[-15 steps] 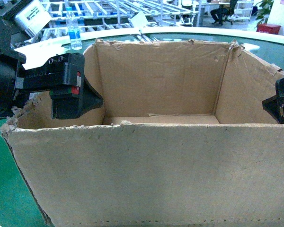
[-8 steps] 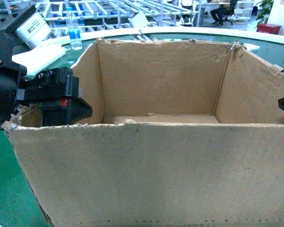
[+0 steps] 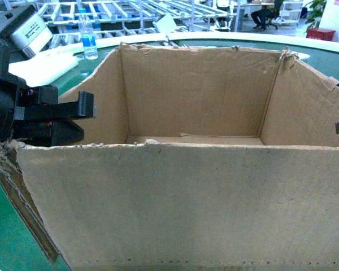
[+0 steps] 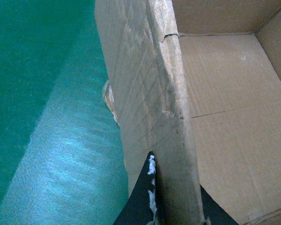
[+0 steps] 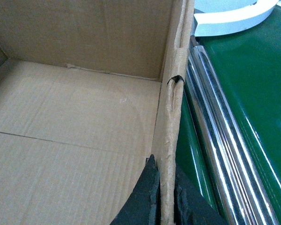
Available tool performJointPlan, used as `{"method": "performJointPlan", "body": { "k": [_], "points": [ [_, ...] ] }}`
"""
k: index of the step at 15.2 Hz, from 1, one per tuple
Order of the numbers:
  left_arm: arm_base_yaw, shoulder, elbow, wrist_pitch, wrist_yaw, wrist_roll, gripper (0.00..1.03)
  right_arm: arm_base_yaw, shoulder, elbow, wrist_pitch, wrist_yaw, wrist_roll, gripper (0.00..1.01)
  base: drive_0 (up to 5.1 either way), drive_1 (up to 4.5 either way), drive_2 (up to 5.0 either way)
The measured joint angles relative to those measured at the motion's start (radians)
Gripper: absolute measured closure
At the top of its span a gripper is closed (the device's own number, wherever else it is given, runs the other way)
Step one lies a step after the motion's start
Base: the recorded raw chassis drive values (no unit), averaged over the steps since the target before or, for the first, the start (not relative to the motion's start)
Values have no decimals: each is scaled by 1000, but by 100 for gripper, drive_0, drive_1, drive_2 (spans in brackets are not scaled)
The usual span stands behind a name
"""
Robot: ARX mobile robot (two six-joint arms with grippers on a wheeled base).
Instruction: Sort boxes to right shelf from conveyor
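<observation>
Both my grippers, left and right, have fingers clamped on opposite side walls of the box; it stands upright on the conveyor, long axis across my view.

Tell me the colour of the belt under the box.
Green; the conveyor belt shows best in the left wrist view.

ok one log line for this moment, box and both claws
box: cardboard box on conveyor, open top | left claw: straddling left wall | right claw: straddling right wall | shelf: not yet reached
</observation>
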Motion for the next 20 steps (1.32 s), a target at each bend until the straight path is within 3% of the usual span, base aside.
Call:
{"method": "performJointPlan", "body": {
  "k": [3,7,9,14,20],
  "points": [
    [-9,-50,2,-14,-5,0,99,-14,-47,2,-3,-3,8,98,0,0,0],
    [-17,-135,122,0,-18,8,99,-48,-148,136,-13,-6,2,98,0,0,0],
    [-26,-180,131,17,-38,26,99,-53,-200,143,7,-11,-15,98,0,0,0],
    [-27,-167,130,6,-38,26,99,-58,-183,143,-3,-13,-16,98,0,0,0],
    [-28,-167,130,4,-38,26,99,-59,-185,142,-6,-14,-18,98,-1,-407,405]
  ]
}}
